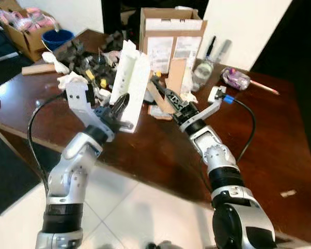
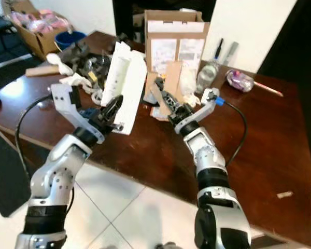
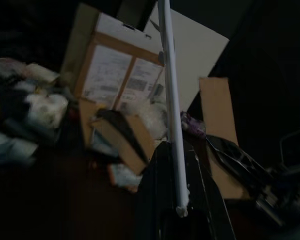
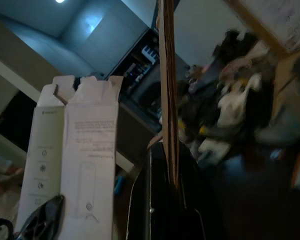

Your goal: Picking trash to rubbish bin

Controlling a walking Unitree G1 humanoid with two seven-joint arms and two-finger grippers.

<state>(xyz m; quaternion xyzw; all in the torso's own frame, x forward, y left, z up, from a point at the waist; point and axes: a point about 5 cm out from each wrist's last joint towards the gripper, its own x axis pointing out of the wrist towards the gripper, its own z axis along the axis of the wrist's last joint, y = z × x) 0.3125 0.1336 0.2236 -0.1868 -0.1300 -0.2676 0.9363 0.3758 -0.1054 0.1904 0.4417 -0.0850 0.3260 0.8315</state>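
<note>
I see bare surface point(image 1: 160, 155) along the near edge and to the right; a white carton point(image 1: 130, 85), brown cardboard box point(image 1: 168, 36) and heaped trash point(image 1: 88, 62) block the far left

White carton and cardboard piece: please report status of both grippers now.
Left gripper shut on white carton, held upright. Right gripper shut on cardboard piece. Both above cluttered table. Blue bin seen at far left.

White flattened carton point(image 1: 130, 83) upright, brown cardboard piece point(image 1: 175, 78) beside it
</note>
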